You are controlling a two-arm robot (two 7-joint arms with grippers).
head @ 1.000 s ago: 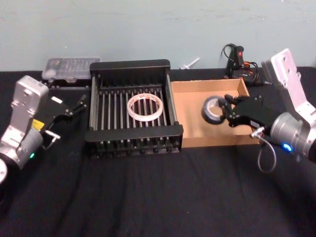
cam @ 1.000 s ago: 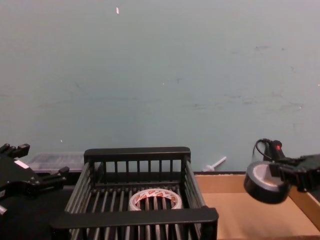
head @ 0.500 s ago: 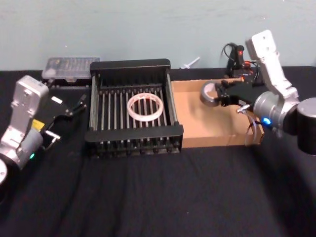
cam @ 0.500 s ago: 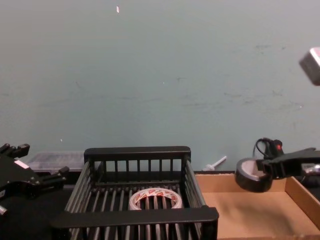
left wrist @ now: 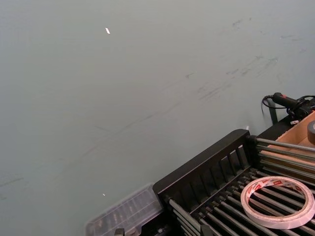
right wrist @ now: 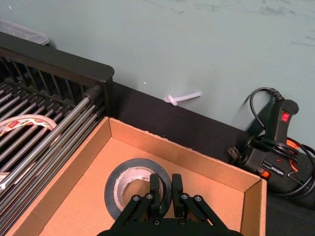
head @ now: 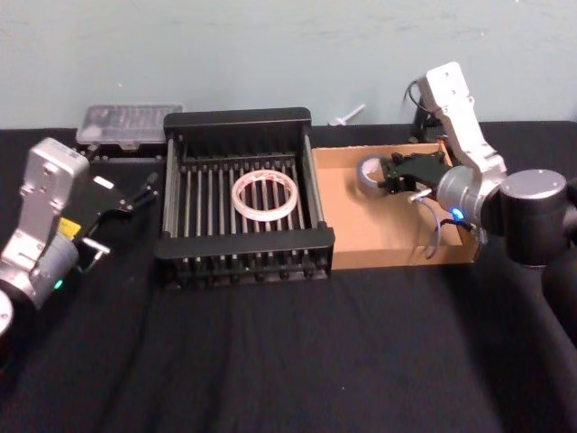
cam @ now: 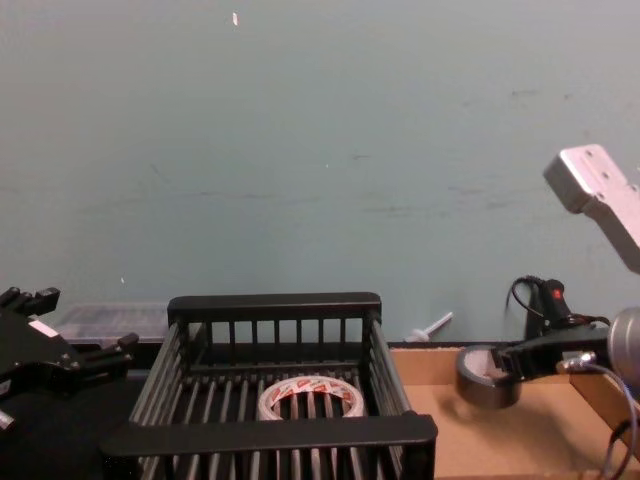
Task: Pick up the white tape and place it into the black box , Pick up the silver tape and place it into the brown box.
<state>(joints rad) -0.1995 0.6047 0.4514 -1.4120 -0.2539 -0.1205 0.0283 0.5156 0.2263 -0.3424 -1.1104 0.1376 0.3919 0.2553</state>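
1. Black box [head: 236,244] at the centre of the head view, on the black table [head: 288,361]; slatted sides and barred bottom well visible.
2. Inside it, lying flat on the bars near the middle: the white tape [head: 266,195], with red print on the inner core in the left wrist view [left wrist: 278,201] and in the chest view [cam: 310,398].
3. Directly to the right of the black box, touching its side: the brown box [head: 397,250], a shallow cardboard tray with low walls.
4. Silver tape [head: 370,171] in the upper left part of the brown box in the head view, clamped at its rim by the right gripper [head: 393,174].
5. In the right wrist view, both fingers pressed together on the wall of the roll [right wrist: 138,189], one inside the core and one outside; roll low over the tray floor, contact with the floor not possible to tell.
6. In the chest view, roll [cam: 487,375] at the centre right, above the cardboard.
7. Left gripper [head: 144,191] at the left of the frame, beside the black box, fingers apart, holding nothing.
8. Clear plastic case [head: 126,123] in the upper left, left of the black box's back end.
9. Black tool with cable [right wrist: 275,142] on the table behind the brown box, in the upper right.
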